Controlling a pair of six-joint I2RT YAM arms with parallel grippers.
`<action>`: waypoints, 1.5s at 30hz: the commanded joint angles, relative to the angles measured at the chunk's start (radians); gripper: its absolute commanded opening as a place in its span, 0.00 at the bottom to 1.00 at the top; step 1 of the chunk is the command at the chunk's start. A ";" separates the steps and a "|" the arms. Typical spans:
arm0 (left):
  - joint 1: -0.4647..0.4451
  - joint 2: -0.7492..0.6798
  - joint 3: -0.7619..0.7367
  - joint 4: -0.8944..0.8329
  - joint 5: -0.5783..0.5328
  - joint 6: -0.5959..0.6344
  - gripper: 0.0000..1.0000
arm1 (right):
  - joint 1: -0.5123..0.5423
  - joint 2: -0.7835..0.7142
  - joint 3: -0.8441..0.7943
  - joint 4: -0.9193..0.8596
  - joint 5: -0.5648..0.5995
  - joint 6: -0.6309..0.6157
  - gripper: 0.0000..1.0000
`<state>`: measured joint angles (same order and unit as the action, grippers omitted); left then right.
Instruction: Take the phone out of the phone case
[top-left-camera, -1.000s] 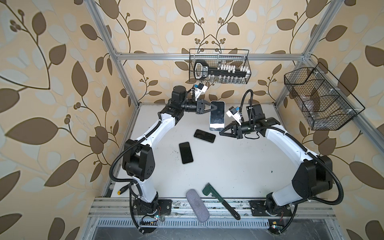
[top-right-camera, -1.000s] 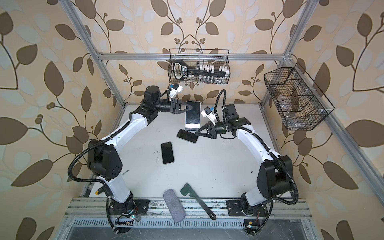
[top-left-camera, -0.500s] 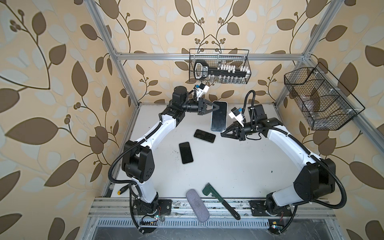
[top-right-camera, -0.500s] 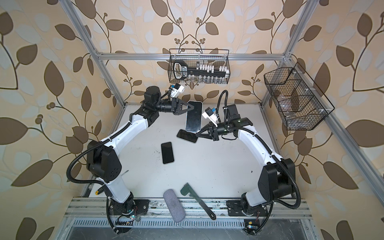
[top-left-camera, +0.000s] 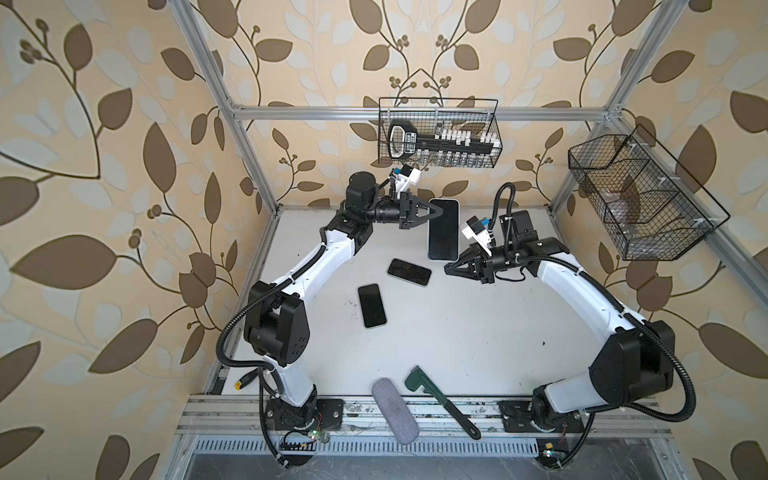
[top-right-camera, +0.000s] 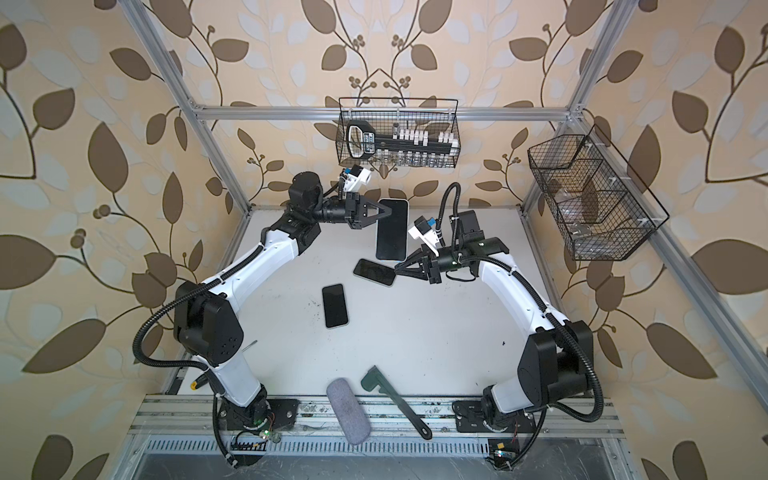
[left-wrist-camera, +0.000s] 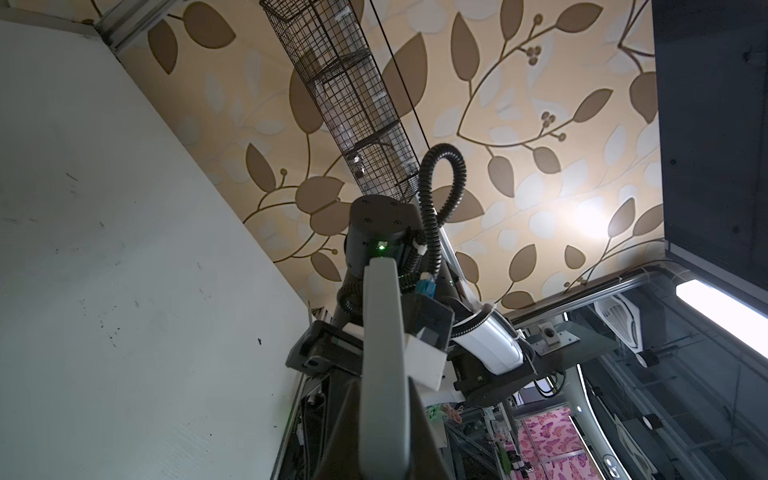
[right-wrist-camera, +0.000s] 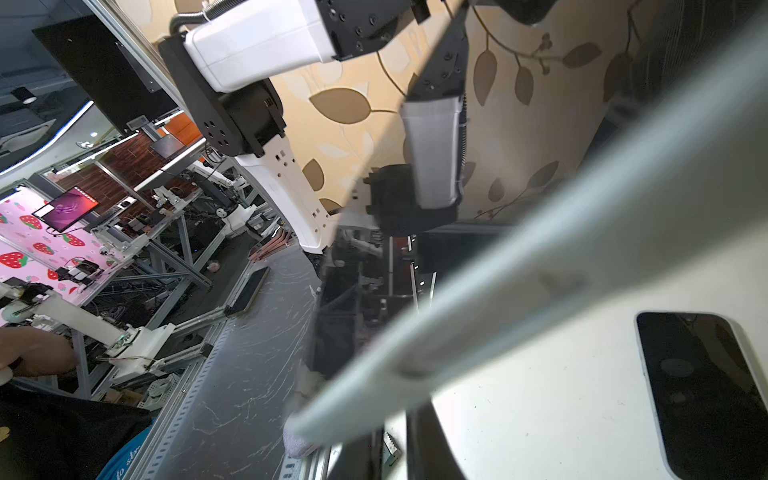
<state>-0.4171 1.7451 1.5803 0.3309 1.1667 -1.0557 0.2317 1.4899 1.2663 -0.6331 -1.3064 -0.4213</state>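
Since a second ago, we see the slim black glass phone (top-left-camera: 443, 232) tilt, so its face, then glaring pale grey, now reads dark, and it has edged slightly toward the right arm. It sits in a smooth pale phone case (left-wrist-camera: 382, 353) with rounded corners, held in the air above the middle of the back edge of the matte white worktop (top-left-camera: 478, 332). The left gripper (top-left-camera: 435, 211) is pinched narrow on the case's upper left edge. The right gripper (top-left-camera: 449, 267) is slightly open just beside its lower right corner, not gripping it.

A second glossy dark phone (top-left-camera: 409, 272) lies flat just in front, and a third phone (top-left-camera: 372, 306) lies nearer the middle. At the front edge rest a fuzzy grey oblong pouch (top-left-camera: 395, 411) and a green wrench-shaped tool (top-left-camera: 417, 381). A black wire basket (top-left-camera: 438, 160) on the back wall holds a labelled black item, its writing too small to read.
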 joint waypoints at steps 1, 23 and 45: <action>-0.023 -0.074 0.028 0.184 0.020 -0.119 0.00 | -0.004 0.014 -0.021 -0.029 0.022 -0.049 0.13; -0.008 -0.093 0.067 -0.239 -0.082 0.231 0.00 | -0.028 -0.119 -0.055 0.040 0.069 0.122 0.68; -0.009 -0.121 0.040 -0.177 -0.022 0.227 0.00 | 0.006 -0.040 0.051 -0.028 0.029 0.100 0.41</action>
<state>-0.4248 1.7061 1.5883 0.0742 1.1007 -0.8368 0.2260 1.4300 1.2728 -0.6430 -1.2530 -0.2993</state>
